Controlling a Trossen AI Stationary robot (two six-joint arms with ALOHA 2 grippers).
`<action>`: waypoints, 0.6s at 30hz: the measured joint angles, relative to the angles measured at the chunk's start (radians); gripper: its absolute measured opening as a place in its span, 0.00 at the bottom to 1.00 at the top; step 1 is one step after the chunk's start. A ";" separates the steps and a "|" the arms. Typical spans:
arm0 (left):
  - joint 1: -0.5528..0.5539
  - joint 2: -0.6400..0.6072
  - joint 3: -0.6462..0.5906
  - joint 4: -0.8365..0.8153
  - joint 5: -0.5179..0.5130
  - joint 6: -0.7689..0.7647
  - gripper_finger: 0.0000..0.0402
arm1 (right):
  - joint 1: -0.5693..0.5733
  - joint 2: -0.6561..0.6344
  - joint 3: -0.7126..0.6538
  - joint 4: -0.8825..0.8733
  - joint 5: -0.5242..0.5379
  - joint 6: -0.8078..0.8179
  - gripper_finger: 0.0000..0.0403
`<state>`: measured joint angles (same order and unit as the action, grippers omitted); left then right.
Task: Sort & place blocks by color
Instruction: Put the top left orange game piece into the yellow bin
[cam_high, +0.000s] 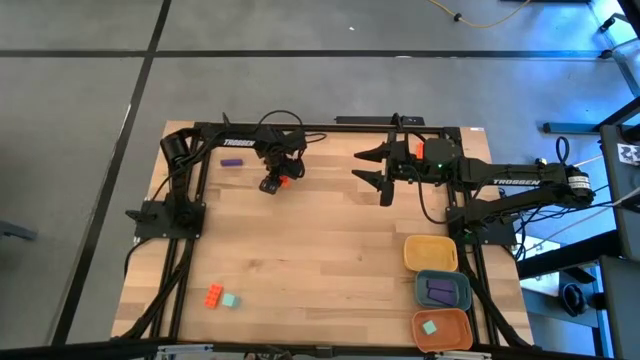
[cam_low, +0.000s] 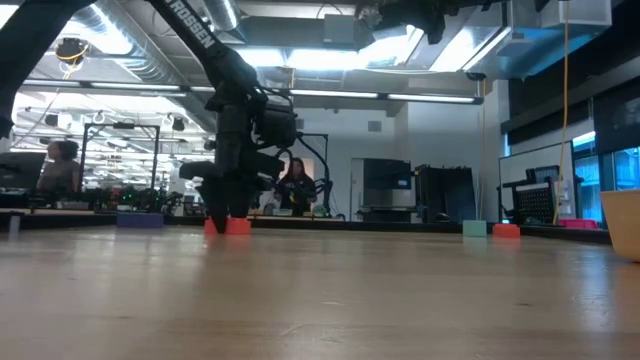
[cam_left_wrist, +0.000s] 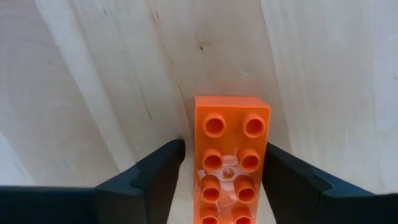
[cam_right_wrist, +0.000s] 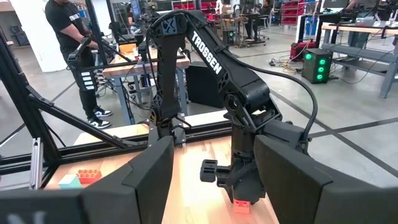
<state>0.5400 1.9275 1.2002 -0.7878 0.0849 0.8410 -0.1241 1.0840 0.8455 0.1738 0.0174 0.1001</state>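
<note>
Left gripper (cam_left_wrist: 214, 180): down at the table in the far-left part of the top, its dark fingers (cam_left_wrist: 155, 171) standing on either side of an orange-red bar block (cam_left_wrist: 231, 158). In the left wrist view the jaws are spread, with a strip of bare wood between one finger and the block; the other finger is close against the block's side, and actual contact cannot be told. The block lies flat on the wood, studs up, not lifted.
Same block, other views: a small orange spot under the gripper from above (cam_high: 283, 181); red at the gripper's foot on the table in the low view (cam_low: 237, 226).
Purple block (cam_high: 232, 161): on the wood near the far-left corner, left of the left gripper, apart from it.
Loose pair: an orange-red block (cam_high: 214, 295) and a teal-green block (cam_high: 230, 300) lie just beside each other near the front-left edge, well apart from both arms.
Right gripper (cam_high: 372, 169): held above the far middle of the table, jaws parted, nothing between them, pointing toward the left arm.
Yellow tray (cam_high: 430, 254): front right, nothing seen inside.
Blue-grey tray (cam_high: 443, 289): next toward the front, holds a purple piece (cam_high: 439, 292).
Orange tray (cam_high: 442, 328): nearest the front edge, holds a teal-green piece (cam_high: 430, 326).
Room beyond: a person stands past the table's frame in the right wrist view.
</note>
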 joint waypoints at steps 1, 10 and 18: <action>0.000 0.000 -0.001 0.000 0.000 0.000 0.48 | 0.000 0.000 0.000 0.000 0.000 0.000 0.56; 0.001 -0.015 -0.004 0.002 0.004 -0.017 0.32 | 0.000 0.000 0.000 0.000 0.000 0.000 0.56; 0.047 -0.191 0.017 0.023 0.074 -0.151 0.32 | 0.000 0.000 0.000 0.000 0.000 -0.007 0.56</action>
<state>0.5872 1.7364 1.2167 -0.7652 0.1587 0.6901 -0.1240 1.0840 0.8457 0.1734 0.0171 0.0933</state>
